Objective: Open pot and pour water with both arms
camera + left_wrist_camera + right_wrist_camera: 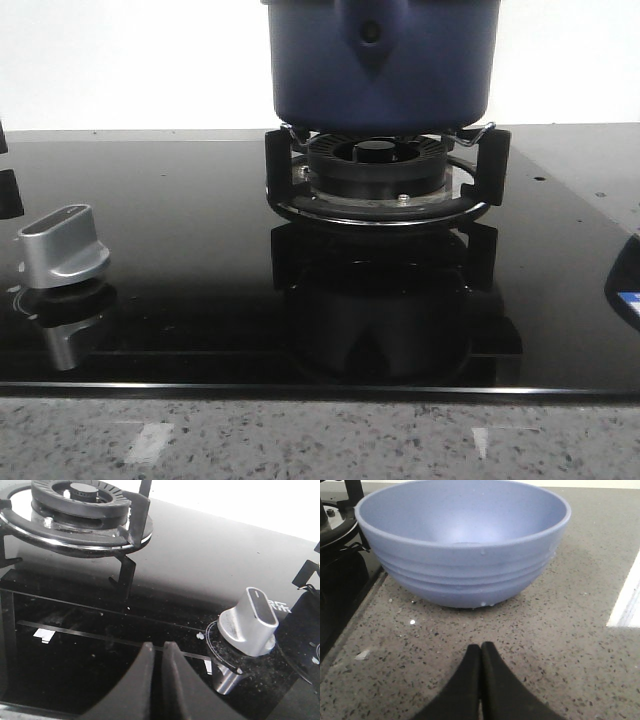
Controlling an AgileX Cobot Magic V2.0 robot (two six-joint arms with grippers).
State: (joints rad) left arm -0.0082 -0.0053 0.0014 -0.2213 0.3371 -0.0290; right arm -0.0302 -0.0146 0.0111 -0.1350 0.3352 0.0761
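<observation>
Pot [380, 65] sits on the burner [378, 165] at upper centre of the front view, untouched. Left hand [161, 652] closed, empty, near the knob [248, 622]. Right hand [480, 652] closed, empty, facing the bowl [462, 542], likely the pouring target.

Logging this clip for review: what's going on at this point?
Nothing is being handled yet. The pot sits on the burner of the black glass hob, its top out of frame. The left gripper is shut and empty, near the silver knob. The right gripper is also shut and empty, over the speckled counter, facing a light-blue ridged bowl.
</observation>
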